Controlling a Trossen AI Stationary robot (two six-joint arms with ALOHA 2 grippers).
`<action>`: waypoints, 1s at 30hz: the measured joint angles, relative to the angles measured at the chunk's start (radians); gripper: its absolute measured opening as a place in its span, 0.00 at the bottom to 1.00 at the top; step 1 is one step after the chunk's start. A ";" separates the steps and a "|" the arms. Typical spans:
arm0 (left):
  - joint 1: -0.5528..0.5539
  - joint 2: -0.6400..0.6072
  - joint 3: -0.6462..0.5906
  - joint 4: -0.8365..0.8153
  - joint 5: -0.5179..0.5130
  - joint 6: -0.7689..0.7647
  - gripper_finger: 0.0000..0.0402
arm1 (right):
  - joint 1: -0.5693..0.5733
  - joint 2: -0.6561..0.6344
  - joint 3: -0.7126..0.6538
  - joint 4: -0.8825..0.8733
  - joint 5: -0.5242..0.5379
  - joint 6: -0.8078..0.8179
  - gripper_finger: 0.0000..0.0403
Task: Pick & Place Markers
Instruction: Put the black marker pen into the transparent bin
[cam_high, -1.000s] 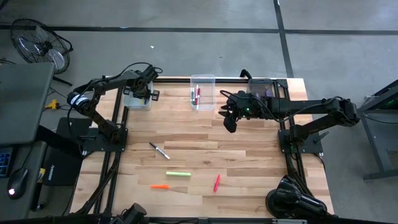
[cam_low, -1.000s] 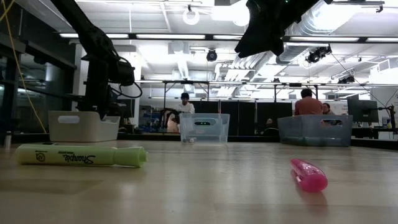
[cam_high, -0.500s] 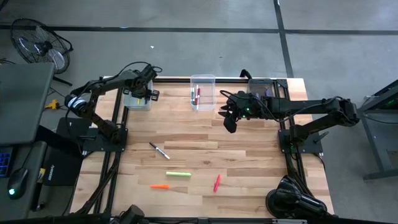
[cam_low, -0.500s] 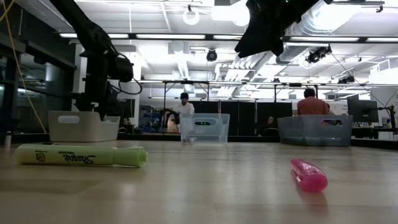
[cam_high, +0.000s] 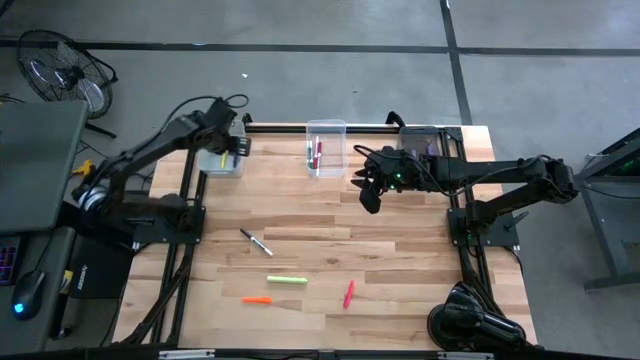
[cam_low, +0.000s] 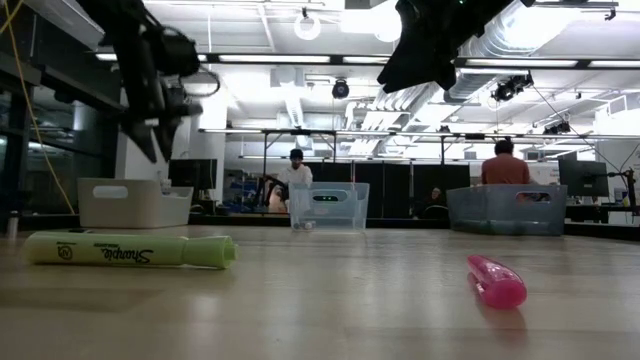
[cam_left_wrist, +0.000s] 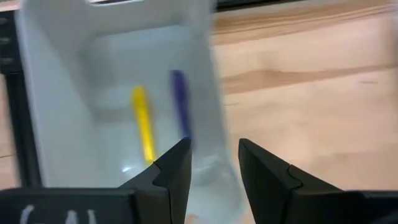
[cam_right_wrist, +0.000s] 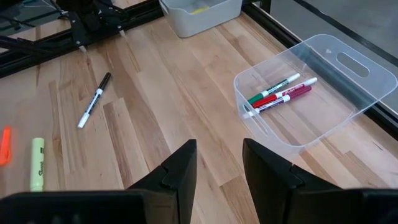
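While both end effectors gape empty, slim yellow (cam_left_wrist: 142, 123) and purple markers (cam_left_wrist: 180, 111) lie binned.

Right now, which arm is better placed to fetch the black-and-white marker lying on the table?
Probably the left. The left gripper is open and empty above the white bin, on the black-and-white marker's side. The right gripper, also open, hovers farther off by the clear bin.

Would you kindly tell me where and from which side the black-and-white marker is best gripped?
Grip the black-and-white marker at mid-barrel, coming straight down from above with the jaws set across its length. It lies flat and diagonal on the bare table, apart from the other markers, so both long sides look free; the ends would probably tip.
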 joint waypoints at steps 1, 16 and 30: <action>-0.010 -0.024 0.000 0.002 0.015 -0.002 0.32 | 0.000 0.000 0.000 0.000 0.000 0.000 0.29; -0.243 -0.201 0.000 0.031 0.279 0.202 0.33 | 0.000 0.000 0.000 0.000 -0.007 0.049 0.29; -0.508 -0.202 0.000 0.007 0.413 0.553 0.33 | 0.000 0.000 0.000 -0.030 -0.016 0.022 0.29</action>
